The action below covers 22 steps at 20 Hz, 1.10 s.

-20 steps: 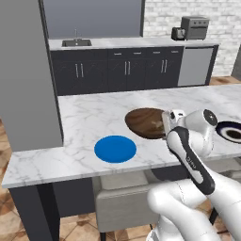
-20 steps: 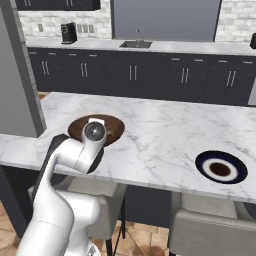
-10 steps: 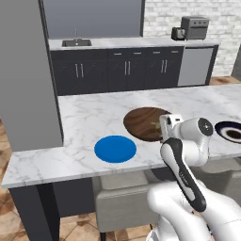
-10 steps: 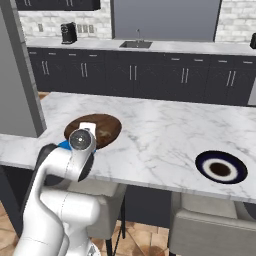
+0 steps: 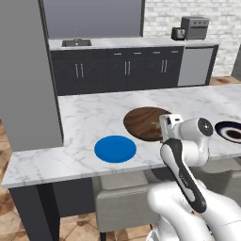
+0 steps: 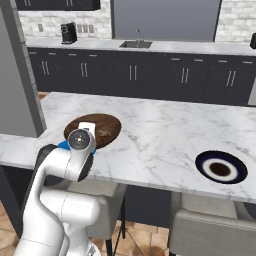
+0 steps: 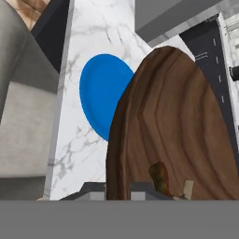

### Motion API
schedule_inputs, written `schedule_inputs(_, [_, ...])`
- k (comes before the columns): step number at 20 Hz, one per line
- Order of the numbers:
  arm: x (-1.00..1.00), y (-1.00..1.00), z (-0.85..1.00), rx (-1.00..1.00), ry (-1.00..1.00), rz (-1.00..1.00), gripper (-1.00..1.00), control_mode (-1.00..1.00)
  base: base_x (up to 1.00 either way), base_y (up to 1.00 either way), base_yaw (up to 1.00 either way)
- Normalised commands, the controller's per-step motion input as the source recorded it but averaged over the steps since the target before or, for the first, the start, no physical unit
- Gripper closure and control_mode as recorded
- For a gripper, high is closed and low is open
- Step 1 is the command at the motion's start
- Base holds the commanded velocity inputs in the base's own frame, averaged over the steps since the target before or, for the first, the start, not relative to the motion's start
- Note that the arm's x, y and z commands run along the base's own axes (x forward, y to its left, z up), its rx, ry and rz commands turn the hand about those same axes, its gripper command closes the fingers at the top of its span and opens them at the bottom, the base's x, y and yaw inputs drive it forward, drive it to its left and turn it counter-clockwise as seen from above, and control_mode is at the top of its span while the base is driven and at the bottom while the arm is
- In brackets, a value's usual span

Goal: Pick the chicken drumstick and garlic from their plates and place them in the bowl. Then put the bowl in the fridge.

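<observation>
The end effector (image 7: 117, 189) is clamped on the rim of the round, wood-grained bowl (image 5: 145, 122), just above the marbled desk (image 5: 84, 117). Drumstick (image 7: 160, 177) and pale garlic (image 7: 187, 187) lie inside; flat blue plate (image 5: 115, 148) alongside.

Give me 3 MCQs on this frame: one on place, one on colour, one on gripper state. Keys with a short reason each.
1. Where are the chicken drumstick and the garlic?
A. on the two plates
B. in the bowl
C. on the bare counter

2. What colour is the plate touching the bowl's rim in the hand view?
A. bright blue
B. dark navy
C. white

3. How is the gripper standing?
A. wide open above the bowl
B. shut on the drumstick
C. shut on the bowl's rim

Key: 1 B, both pieces lie on the brown wood of the bowl. 2 A, the blue plate sits against the bowl; the navy plate lies far off. 3 C, the finger tips sit close together at the bowl's near edge.
</observation>
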Motion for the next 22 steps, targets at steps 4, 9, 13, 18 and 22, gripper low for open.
schedule_inputs(4, [0.0,0.0,0.0,0.0,0.0,0.0,1.0,1.0,0.0,0.0,0.0])
schedule_inputs(9, [0.0,0.0,0.0,0.0,0.0,0.0,1.0,1.0,0.0,0.0,0.0])
schedule_inputs(13, [0.0,0.0,0.0,0.0,0.0,0.0,1.0,1.0,-0.12,0.0,0.02])
schedule_inputs(18, [0.0,0.0,0.0,0.0,0.0,0.0,1.0,1.0,-0.59,0.0,0.03])
schedule_inputs(22, [0.0,0.0,0.0,0.0,0.0,0.0,1.0,1.0,-0.71,0.0,0.02])
